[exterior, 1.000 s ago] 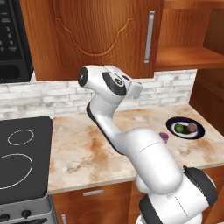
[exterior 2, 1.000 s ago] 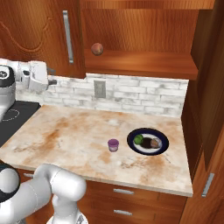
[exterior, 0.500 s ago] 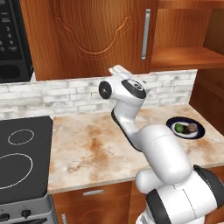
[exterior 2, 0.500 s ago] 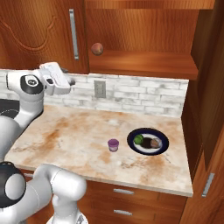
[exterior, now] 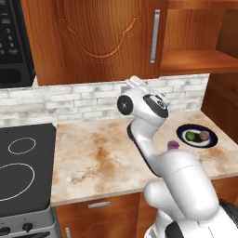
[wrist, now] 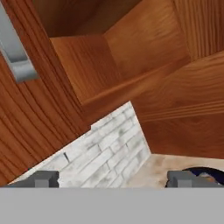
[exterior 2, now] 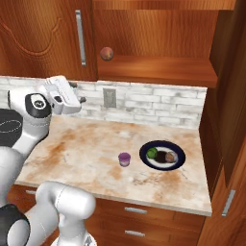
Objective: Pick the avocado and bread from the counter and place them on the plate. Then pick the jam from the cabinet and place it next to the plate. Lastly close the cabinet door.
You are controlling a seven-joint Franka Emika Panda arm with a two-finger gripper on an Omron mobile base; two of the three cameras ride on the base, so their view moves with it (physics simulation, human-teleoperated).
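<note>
Jam (exterior 2: pixel 124 159) unlabelled beside plate (exterior 2: pixel 162 155), avocado (exterior 2: pixel 152 153) and bread (exterior 2: pixel 169 156) on it

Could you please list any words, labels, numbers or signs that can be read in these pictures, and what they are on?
None can be read.
The black microwave at the upper left of the left base view has pale marks on its panel, too small and blurred to read.
The tiny purple jam jar with a lilac lid shows no label.
The navy-rimmed round plate is unmarked.
</note>
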